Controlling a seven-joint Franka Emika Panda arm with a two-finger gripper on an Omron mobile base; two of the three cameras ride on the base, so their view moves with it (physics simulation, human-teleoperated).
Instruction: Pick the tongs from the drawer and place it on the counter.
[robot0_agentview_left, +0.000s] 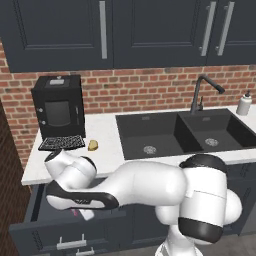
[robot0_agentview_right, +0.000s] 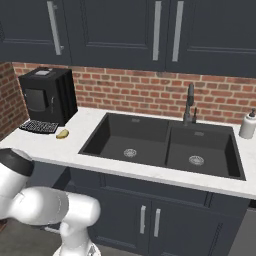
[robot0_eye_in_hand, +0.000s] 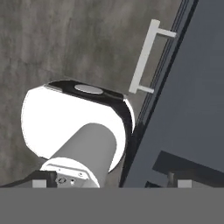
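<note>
Reaching arm: bent low from the base, forearm stretched over the open drawer (robot0_agentview_left: 37, 210) in the left base view
Gripper: hand lies low over the drawer in the left base view; fingertips too small and dark in the hand view to judge by eye, jaws taken as spread to their widest, nothing seen between them
Tongs: a small pink sliver (robot0_agentview_left: 75, 212) peeks out under the forearm inside the drawer, most of it hidden
Drawer: pulled out below the counter (robot0_agentview_left: 107, 145), dark flat floor, silver bar handle (robot0_eye_in_hand: 146, 59) on its front
Counter: white slab with 1 black double sink (robot0_agentview_left: 187, 132), tap (robot0_agentview_left: 202, 92) behind it
Other items: black coffee machine (robot0_agentview_left: 58, 106) at the left end, yellowish-brown lump (robot0_agentview_left: 93, 145) just beside it, soap bottle (robot0_agentview_left: 244, 104) at the right
</note>
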